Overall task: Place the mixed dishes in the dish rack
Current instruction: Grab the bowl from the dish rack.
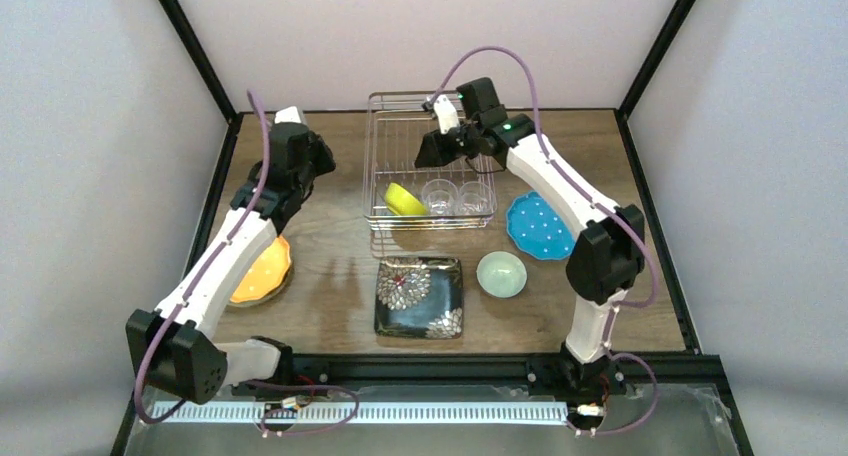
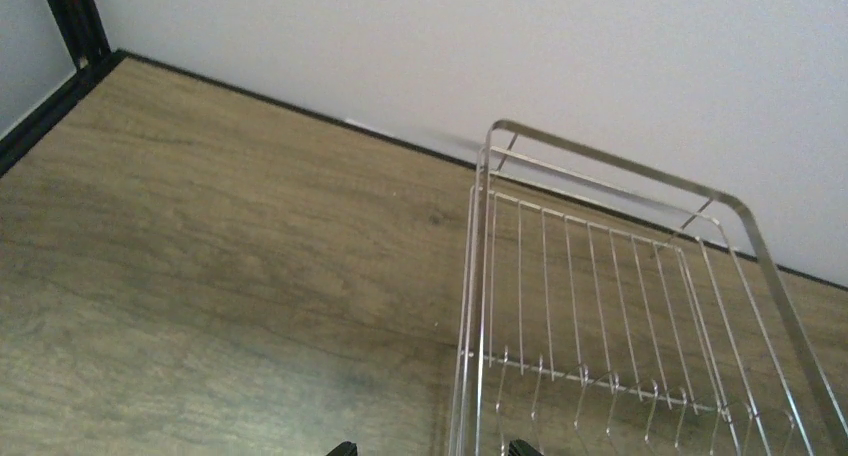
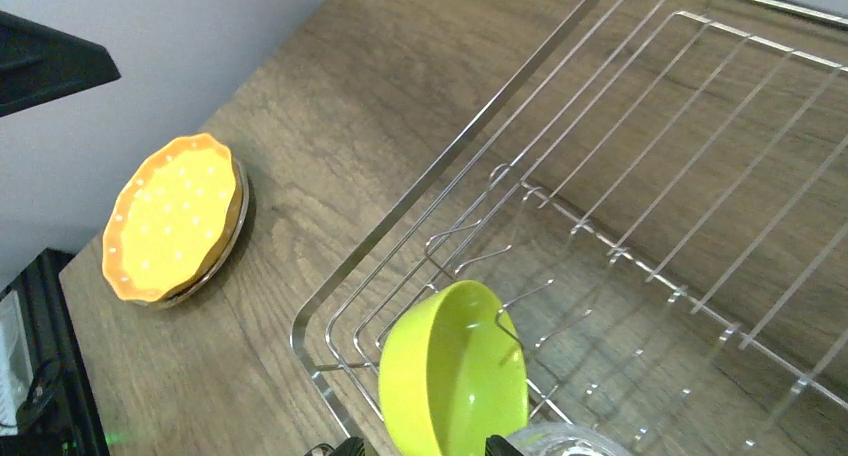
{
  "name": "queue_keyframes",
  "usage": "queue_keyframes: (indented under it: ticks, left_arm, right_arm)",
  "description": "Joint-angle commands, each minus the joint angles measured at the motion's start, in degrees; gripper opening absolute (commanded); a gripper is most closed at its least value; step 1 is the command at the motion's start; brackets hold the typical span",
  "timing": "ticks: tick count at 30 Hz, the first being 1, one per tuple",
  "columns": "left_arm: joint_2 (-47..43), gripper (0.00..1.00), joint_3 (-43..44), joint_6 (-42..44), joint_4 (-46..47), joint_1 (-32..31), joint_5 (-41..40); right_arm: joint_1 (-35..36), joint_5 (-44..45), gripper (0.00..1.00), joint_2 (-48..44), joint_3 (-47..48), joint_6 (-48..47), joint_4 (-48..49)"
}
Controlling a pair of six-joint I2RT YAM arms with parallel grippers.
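The silver wire dish rack [image 1: 382, 136] stands at the back middle. A yellow-green bowl [image 1: 404, 199] leans on edge in its near left corner, beside two clear glass cups [image 1: 439, 196]. My right gripper [image 1: 432, 151] hovers open above the rack, its fingertips [image 3: 350, 446] either side of the bowl [image 3: 455, 376] in view but apart from it. My left gripper [image 2: 432, 450] is open and empty, high over the wood, left of the rack. An orange dotted plate [image 1: 262, 272], black floral plate [image 1: 419, 296], mint bowl [image 1: 501, 274] and blue dotted plate [image 1: 540, 226] lie on the table.
The left arm's forearm [image 1: 225, 266] crosses over part of the orange plate [image 3: 175, 216], which rests on another plate's pale rim. Black frame posts and grey walls close in the table's sides and back. A black rail [image 1: 440, 366] runs along the near edge.
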Motion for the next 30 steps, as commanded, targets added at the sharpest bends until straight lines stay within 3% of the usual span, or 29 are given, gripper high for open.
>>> queue_keyframes:
  ticks: [1,30]
  left_arm:
    - [-1.9,0.88,-2.9,-1.5,2.3,0.7,2.1]
    - [-2.8,0.88,-8.5,-3.5,5.5,4.2,6.6]
  right_arm:
    - [1.5,0.3,0.71,3.9,3.3,-2.1,-3.1]
    - [5.5,-5.2,0.70,16.8,6.7,-3.4,-4.6]
